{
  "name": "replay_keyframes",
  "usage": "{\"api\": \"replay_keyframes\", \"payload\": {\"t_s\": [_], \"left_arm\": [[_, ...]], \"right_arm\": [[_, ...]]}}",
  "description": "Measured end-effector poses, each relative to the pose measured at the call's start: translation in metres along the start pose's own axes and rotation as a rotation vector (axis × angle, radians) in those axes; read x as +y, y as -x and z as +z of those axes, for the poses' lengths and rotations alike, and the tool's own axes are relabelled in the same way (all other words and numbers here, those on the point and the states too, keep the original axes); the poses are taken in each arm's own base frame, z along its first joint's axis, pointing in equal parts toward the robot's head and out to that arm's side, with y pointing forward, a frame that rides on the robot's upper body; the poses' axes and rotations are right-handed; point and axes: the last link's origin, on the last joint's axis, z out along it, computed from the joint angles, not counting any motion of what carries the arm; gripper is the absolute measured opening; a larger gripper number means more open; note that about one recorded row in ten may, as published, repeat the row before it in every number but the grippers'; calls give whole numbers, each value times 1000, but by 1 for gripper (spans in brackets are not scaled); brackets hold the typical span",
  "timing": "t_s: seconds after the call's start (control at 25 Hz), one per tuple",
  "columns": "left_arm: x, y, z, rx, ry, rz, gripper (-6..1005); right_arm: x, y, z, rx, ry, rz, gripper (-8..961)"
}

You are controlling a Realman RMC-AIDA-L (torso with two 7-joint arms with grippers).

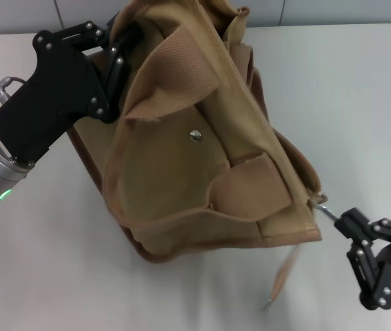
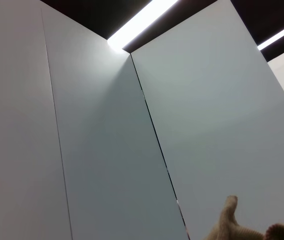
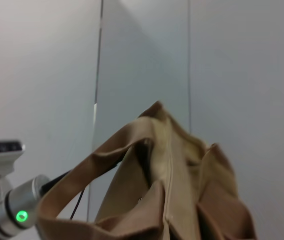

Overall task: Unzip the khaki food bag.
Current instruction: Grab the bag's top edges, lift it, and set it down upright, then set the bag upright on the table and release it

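Note:
The khaki food bag [image 1: 202,152] is held up tilted above the white table, with a silver snap [image 1: 195,135] on its front pocket and a wide loop handle [image 1: 181,76] folded over it. My left gripper [image 1: 118,49] is at the bag's far top left end, shut on the fabric edge. My right gripper [image 1: 340,219] is at the bag's near right corner, shut on the metal zipper pull [image 1: 324,208]. A metal-tipped strap [image 1: 281,279] dangles below that corner. The right wrist view shows the bag [image 3: 167,190] end-on with the zipper line running up its middle.
The white table [image 1: 347,103] extends around the bag, with a grey panelled wall [image 3: 142,60] behind. The left arm's silver wrist with a green light [image 1: 2,195] is at the left edge, and it also shows in the right wrist view [image 3: 19,212]. A bit of khaki fabric [image 2: 232,227] shows in the left wrist view.

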Motion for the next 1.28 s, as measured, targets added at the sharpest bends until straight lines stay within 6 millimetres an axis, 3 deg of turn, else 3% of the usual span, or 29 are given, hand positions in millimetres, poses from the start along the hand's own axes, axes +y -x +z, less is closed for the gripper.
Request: {"api": "replay_keyframes", "payload": {"t_s": [0.12, 0.28, 0.48, 0.76, 1.16, 1.28], "left_arm": [[0, 0, 0, 0, 0, 0, 113], [0, 0, 0, 0, 0, 0, 115], [0, 0, 0, -1, 0, 0, 117], [0, 0, 0, -1, -1, 0, 121], [0, 0, 0, -1, -1, 0, 126], [0, 0, -1, -1, -1, 0, 128]], "right_arm": [[-5, 2, -4, -1, -24, 17, 127], [-28, 6, -22, 26, -124, 18, 138], [-48, 2, -24, 100, -120, -11, 368], [-47, -9, -6, 161, 5, 5, 595], [-55, -29, 38, 253, 129, 40, 598], [-55, -31, 50, 260, 169, 30, 425]]}}
